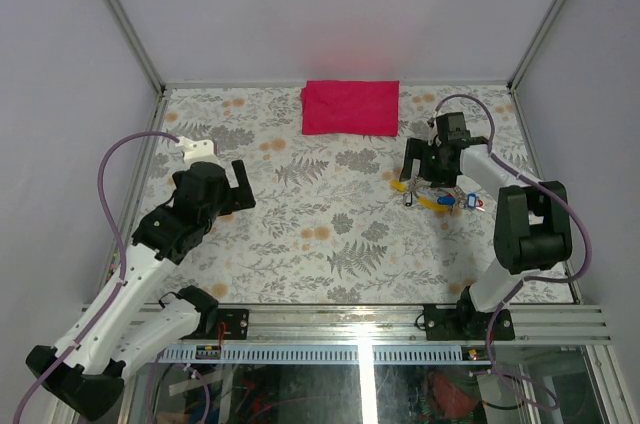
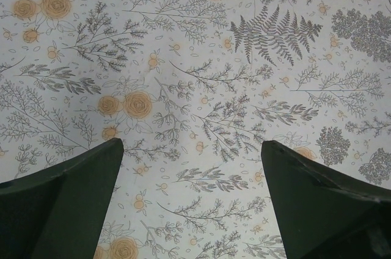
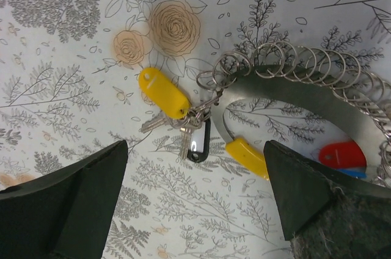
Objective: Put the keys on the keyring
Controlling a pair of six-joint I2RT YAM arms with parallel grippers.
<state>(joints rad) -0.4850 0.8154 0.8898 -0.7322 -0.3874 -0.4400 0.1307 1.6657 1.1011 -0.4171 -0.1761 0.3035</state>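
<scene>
While your right gripper (image 3: 194, 149) hangs above the keys (image 3: 164, 123) with its jaws spread, your left gripper (image 2: 192, 146) gapes too.

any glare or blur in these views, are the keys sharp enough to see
Top external: even light, pink cast on the back wall above the red cloth, a glare streak at the bottom edge, keys tiny. Right wrist: keys sharp, tool fingers dark, little detail. Left wrist: tablecloth pattern sharp, no glare.

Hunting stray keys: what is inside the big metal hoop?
Patterned tabletop and a red tag at the lower right of the hoop; a finger of the right gripper covers the rest.
</scene>
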